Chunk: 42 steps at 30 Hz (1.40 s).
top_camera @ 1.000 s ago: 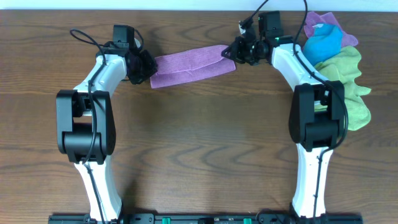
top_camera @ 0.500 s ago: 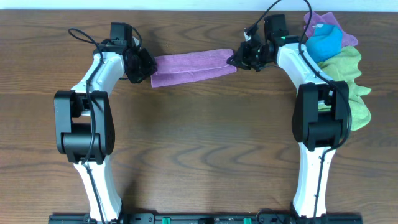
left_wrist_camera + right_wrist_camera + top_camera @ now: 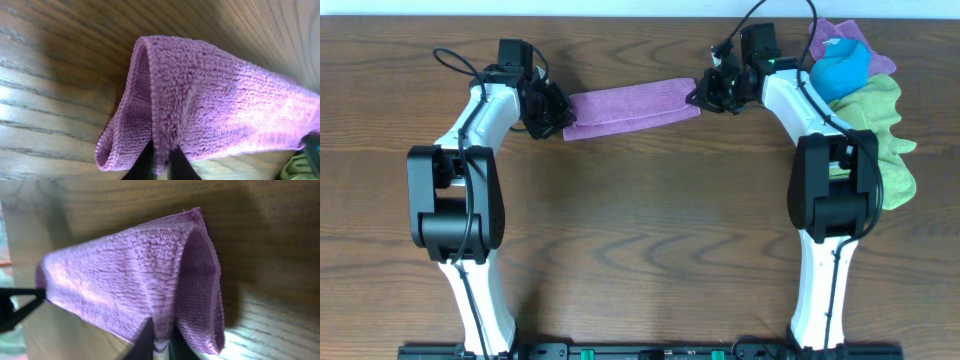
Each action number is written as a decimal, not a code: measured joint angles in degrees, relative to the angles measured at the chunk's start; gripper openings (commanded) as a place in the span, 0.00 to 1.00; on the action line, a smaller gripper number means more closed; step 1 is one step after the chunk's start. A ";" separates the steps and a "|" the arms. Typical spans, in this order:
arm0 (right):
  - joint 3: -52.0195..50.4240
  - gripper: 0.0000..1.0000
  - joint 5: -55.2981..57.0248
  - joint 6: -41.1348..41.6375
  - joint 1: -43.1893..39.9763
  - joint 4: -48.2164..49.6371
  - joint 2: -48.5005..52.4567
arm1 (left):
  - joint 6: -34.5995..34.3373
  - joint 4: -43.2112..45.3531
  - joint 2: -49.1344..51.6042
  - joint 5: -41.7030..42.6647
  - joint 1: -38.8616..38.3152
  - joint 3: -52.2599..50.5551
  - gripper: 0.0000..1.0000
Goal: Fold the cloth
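- The cloth [image 3: 630, 106] lies as a narrow doubled strip on the table [image 3: 640, 240], toward its 12 o'clock edge, spanning the gap between the two arms.
- Its long axis runs close to the 9-to-3 o'clock line, the 3 o'clock end tipped slightly toward 12.
- The left gripper [image 3: 560, 113] sits at the 9 o'clock end, so the strip extends from it toward 3 o'clock. In the left wrist view its fingertips [image 3: 145, 163] stand only narrowly apart, with the cloth's hemmed edge pinched between them.
- The right gripper [image 3: 699, 97] sits at the 3 o'clock end, so the strip extends from it toward 9 o'clock. Its fingertips [image 3: 145, 340] are likewise nearly together, with the folded end caught in the slit.
- Each arm is equally near its own end; neither reaches the middle.
- Judgement: any further fold must carry one short end along this axis toward the other.
- A bright blue cloth [image 3: 840, 68] and a lime-green cloth [image 3: 882, 130] lie bunched at 3 o'clock, apart from the strip.
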 measured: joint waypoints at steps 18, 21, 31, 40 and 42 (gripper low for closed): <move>12.50 0.01 8.17 -6.86 -1.60 -0.42 0.44 | 4.70 -5.73 -0.87 -15.28 -3.37 13.07 0.06; 12.46 0.01 13.51 -9.27 2.14 -0.96 0.98 | 4.87 -5.77 -0.87 -23.89 -7.21 12.87 0.06; 12.33 0.01 17.75 -11.08 5.31 -2.47 6.78 | 5.05 -5.57 1.44 -34.77 -10.34 12.87 0.06; 12.35 0.01 19.43 -11.47 6.36 -2.80 6.78 | 5.01 -4.72 9.64 -29.77 -10.27 12.98 0.06; 12.35 0.02 19.58 -11.50 6.38 -2.93 6.78 | 5.01 -4.94 9.60 -29.40 -10.25 13.00 0.06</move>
